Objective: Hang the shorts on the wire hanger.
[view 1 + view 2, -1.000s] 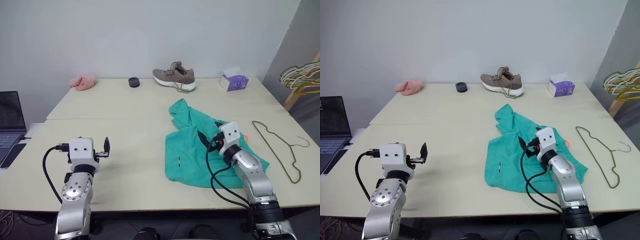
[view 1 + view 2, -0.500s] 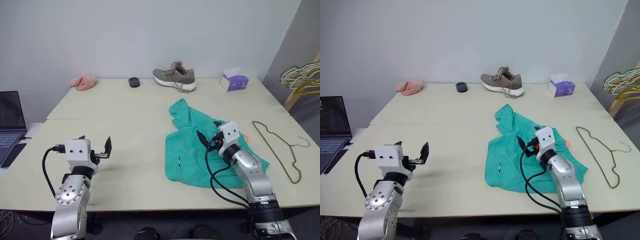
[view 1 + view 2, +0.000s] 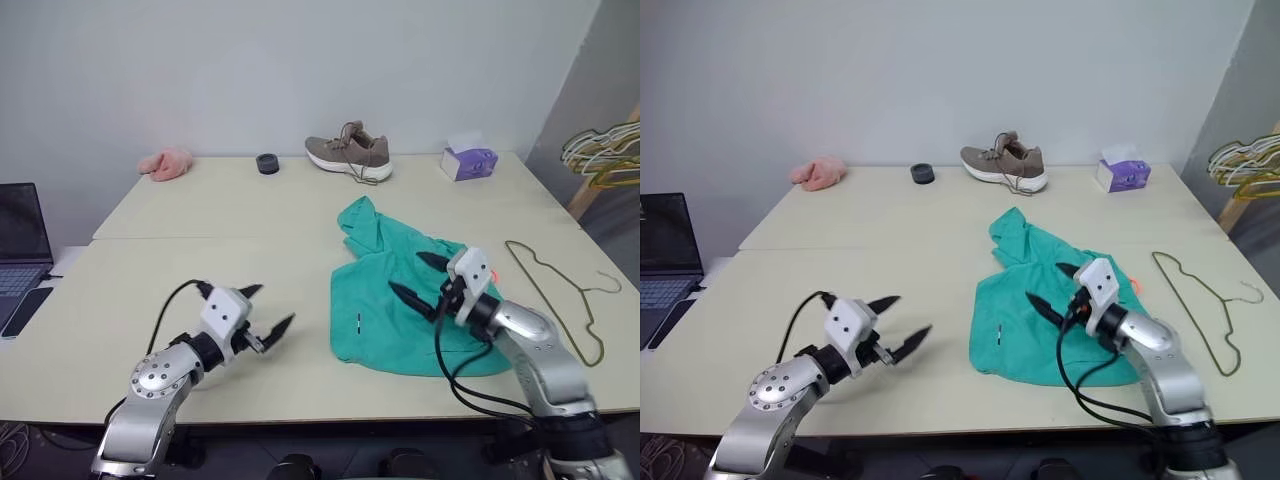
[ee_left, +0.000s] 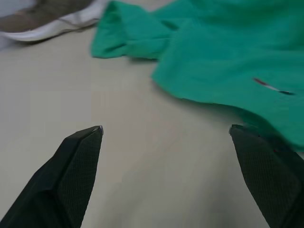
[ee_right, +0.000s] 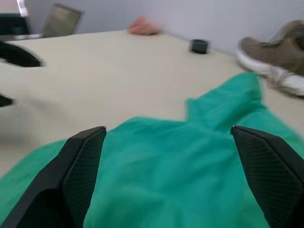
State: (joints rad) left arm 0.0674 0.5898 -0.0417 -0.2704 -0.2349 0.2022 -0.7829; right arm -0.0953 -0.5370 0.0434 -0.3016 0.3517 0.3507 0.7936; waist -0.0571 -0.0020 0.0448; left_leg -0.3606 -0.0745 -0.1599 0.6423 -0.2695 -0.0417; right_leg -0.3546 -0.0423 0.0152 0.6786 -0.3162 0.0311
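Your left gripper [image 3: 268, 309] hovers low over bare table, jaws wide, aimed right at the shorts [image 3: 385, 270]. Right gripper [image 3: 412, 278] – also spread, empty – points left above the shorts; wire hanger [image 3: 556, 295] lies far right.

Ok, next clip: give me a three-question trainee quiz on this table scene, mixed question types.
1. True or false: the right gripper is shut on the shorts.
2. The wire hanger lies: A) on the shorts, B) on the table apart from the shorts, on their right, C) in the left gripper.
3. What stands between the shoe and the pink cloth?

Key: 1 false, both grippers are open. 2 B. 3 a small dark ring.
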